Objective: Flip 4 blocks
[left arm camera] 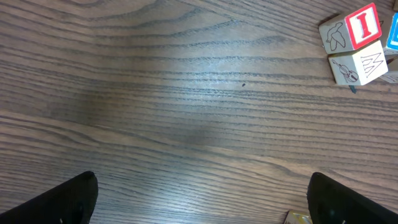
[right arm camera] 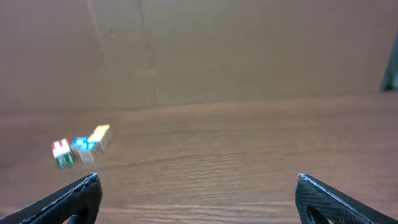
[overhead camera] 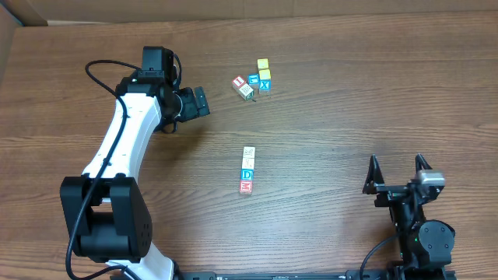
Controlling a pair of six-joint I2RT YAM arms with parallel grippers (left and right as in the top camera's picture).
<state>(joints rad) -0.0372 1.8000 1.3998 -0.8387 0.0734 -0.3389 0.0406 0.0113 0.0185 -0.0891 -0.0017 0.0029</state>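
Left claw (overhead camera: 204, 103): spread, empty, facing cream block (overhead camera: 247, 91).
Right claw (overhead camera: 397, 167): spread, idle.
Technique: centre claw squarely over block, close, roll it over.

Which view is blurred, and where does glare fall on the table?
Overhead: even light, sharp, no strong glare on the table. Left wrist: crisp grain, a pale glare patch mid-frame, the red I block sharp. Right wrist: out of focus, the yellow block smeared.

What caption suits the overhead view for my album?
Wooden table with the left gripper and right gripper open; four blocks in a row mid-table, a cluster of blocks beyond.
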